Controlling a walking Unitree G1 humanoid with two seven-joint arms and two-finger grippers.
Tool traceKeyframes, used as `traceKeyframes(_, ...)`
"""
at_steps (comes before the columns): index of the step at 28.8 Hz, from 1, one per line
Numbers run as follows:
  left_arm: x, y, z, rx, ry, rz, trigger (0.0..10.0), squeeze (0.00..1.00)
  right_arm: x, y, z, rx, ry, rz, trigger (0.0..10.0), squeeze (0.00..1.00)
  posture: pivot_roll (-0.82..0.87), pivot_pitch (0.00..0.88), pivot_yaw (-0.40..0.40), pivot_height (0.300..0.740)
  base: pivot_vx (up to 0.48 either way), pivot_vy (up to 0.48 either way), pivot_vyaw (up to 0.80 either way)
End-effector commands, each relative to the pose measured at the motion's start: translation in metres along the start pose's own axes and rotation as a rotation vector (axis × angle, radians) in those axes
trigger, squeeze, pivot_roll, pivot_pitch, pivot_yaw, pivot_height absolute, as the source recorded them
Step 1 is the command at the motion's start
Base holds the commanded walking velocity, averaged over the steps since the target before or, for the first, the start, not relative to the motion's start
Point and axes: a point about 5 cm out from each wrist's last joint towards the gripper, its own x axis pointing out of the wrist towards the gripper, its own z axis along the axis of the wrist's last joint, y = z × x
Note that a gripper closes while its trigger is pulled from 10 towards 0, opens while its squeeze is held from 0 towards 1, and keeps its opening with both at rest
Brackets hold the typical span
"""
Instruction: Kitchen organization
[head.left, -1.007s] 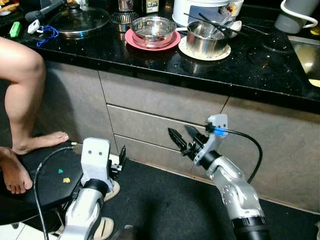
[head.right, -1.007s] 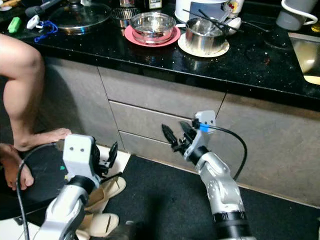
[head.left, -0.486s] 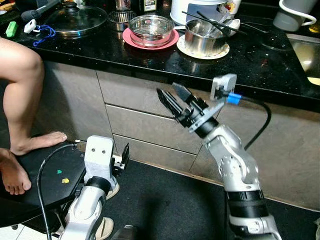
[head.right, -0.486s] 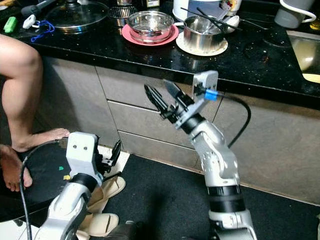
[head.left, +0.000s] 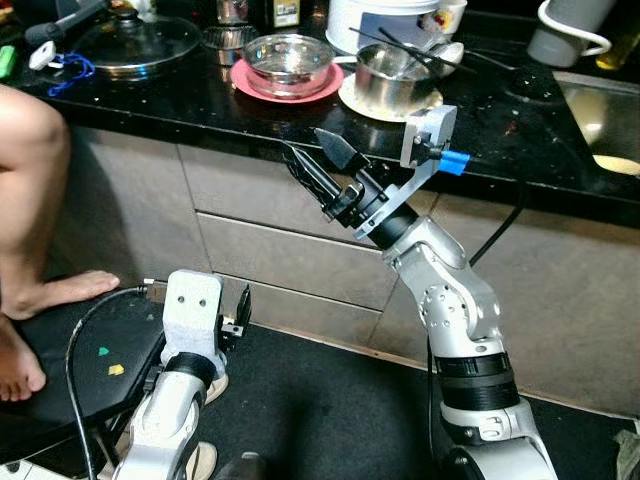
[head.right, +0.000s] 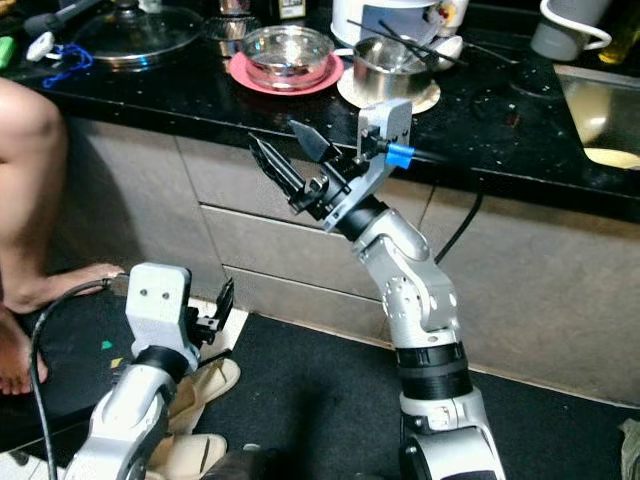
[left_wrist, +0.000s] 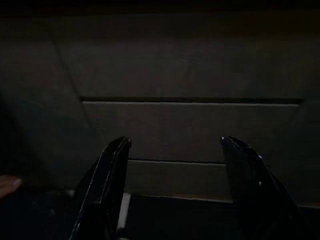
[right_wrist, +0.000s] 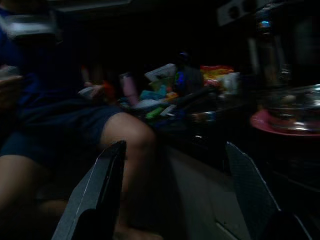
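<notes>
Black countertop (head.left: 480, 130) edge — right gripper (head.left: 318, 165) raised beside it, fingers spread, empty; left gripper (left_wrist: 172, 180) low, spread, empty.

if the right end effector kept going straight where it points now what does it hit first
Probably the person's knee: the right end effector, open, aims along the counter front toward it. Depth is unclear.

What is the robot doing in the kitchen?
The robot is standing at a black counter with its right tool raised to the counter's edge, fingers open and holding nothing. Up on top sit a glass bowl on a pink plate and a steel pot on a white plate. Its left tool hangs low by the drawers. A person's leg is on the left.
</notes>
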Motion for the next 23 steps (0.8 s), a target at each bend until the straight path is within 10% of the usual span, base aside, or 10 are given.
traceKeyframes(1, -0.0009, -0.0001, 0.0019, 0.023, -0.013, 0.006, 10.0, 0.0, 0.0054, 0.0008, 0.0019, -0.015, 0.0, 0.001, 10.0, 0.0, 0.1, 0.073, -0.068, 0.74, 0.304, 0.0, 0.0)
traceKeyframes(23, -0.0002, -0.0025, 0.0017, 0.038, -0.014, 0.011, 10.0, 0.0, 0.0129, 0.0019, 0.0007, -0.079, 0.009, 0.004, 10.0, 0.0, 0.11, 0.07, -0.075, 0.74, 0.303, 0.0, 0.64)
